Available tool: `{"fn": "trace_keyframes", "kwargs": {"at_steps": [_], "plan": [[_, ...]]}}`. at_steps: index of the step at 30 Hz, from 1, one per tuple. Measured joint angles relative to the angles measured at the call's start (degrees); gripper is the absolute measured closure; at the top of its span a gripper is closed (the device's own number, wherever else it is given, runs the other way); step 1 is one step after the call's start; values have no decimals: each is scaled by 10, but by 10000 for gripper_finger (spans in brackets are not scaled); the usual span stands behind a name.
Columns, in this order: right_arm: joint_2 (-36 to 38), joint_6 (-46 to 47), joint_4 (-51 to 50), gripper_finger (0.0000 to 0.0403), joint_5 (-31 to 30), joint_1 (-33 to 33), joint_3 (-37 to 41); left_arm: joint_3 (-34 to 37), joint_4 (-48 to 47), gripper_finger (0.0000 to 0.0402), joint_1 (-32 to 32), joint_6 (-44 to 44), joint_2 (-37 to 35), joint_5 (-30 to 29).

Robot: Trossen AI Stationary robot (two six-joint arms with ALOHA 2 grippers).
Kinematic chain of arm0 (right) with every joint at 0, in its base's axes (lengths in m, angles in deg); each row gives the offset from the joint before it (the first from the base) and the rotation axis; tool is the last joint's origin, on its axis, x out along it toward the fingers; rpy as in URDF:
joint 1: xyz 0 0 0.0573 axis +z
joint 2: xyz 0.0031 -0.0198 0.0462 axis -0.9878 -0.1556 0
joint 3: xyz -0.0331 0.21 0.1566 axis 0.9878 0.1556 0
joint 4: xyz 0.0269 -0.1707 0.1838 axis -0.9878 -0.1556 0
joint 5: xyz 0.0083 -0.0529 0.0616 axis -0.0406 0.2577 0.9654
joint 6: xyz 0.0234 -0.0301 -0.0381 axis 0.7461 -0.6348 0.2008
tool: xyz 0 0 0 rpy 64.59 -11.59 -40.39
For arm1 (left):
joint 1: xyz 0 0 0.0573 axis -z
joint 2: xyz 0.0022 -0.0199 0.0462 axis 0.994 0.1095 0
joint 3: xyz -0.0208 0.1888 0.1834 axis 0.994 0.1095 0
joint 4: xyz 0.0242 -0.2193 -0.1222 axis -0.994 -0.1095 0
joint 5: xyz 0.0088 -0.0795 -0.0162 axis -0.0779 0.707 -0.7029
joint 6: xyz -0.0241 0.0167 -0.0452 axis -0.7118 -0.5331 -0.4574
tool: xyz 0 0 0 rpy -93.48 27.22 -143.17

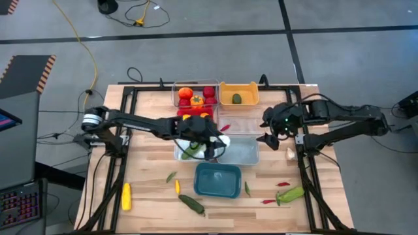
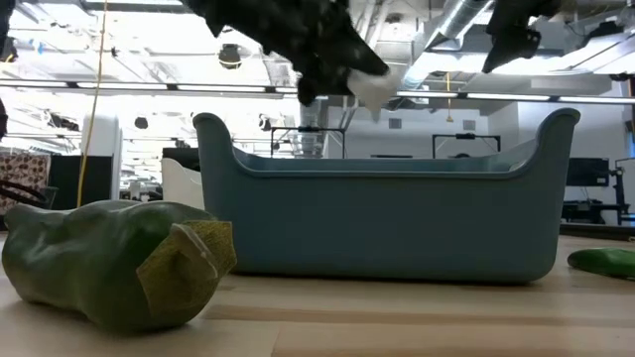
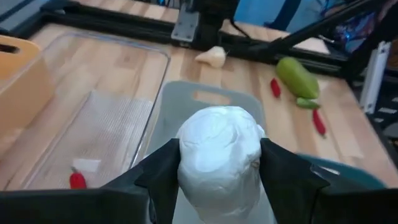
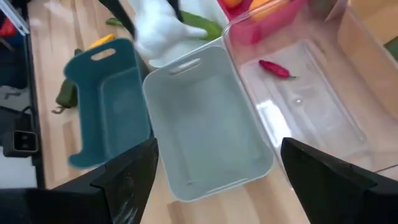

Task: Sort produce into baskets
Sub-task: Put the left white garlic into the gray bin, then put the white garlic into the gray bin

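white lumpy garlic [image 3: 219, 162] clamped in left hand [image 3: 217, 171] above pale tray [image 4: 205, 118].

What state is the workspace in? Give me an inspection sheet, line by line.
Surface: wooden table, loose produce scattered on it.
Job's things: garlic held above pale grey-blue basket; teal basket empty; chili in clear basket; corn and cucumber unsorted.
Clutter: nothing seen.
Grippers: left gripper shut on garlic; right gripper open, empty, raised over the baskets.
Cables: yellow cable on floor.
Surroundings: keyboard beside table.
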Motion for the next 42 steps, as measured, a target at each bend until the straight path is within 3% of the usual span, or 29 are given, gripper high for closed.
{"fn": "trace_keyframes", "kwargs": {"at_steps": [11,16,28,36,42], "plan": [[0,90,-162,36,-13,39,11,-87,-46,141,-1,5,111,17],[-1,89,-221,36,-16,58,45,-106,-74,137,-2,36,112,11],[-2,156,-214,38,-1,117,155,-105,-80,136,-2,43,111,13],[-28,96,-226,51,-1,143,170,-105,-81,136,-2,42,111,13],[-100,34,-232,54,13,148,170,-105,-81,136,-2,42,110,13]]}}
